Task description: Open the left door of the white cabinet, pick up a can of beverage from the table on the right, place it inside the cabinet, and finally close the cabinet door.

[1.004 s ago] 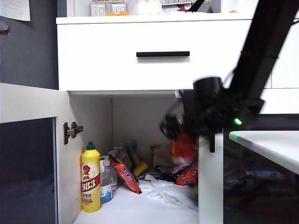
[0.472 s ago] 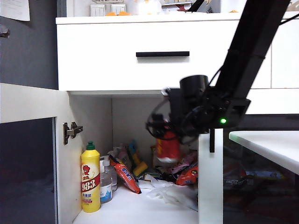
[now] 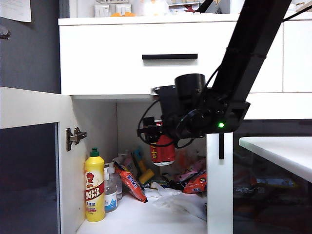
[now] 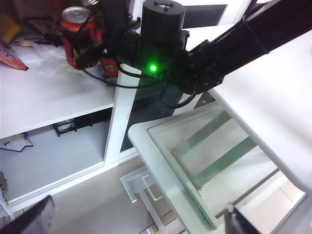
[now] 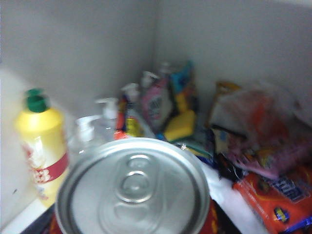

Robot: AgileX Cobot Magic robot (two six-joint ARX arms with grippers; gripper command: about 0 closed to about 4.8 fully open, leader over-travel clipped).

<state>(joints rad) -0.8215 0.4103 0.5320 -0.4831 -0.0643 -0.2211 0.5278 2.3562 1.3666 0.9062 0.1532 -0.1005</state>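
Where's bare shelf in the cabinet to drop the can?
Right pincer holds the can above the shelf. Bare patch: front strip between the yellow bottle and the white crumpled plastic. Crowded: back and right, snack packets and pump bottles. Left pincer open, outside on the left.

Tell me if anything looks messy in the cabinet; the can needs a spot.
Yes: behind the upright yellow bottle, snack packets and crumpled wrappers lie heaped across the shelf. The right gripper holds the can above them.
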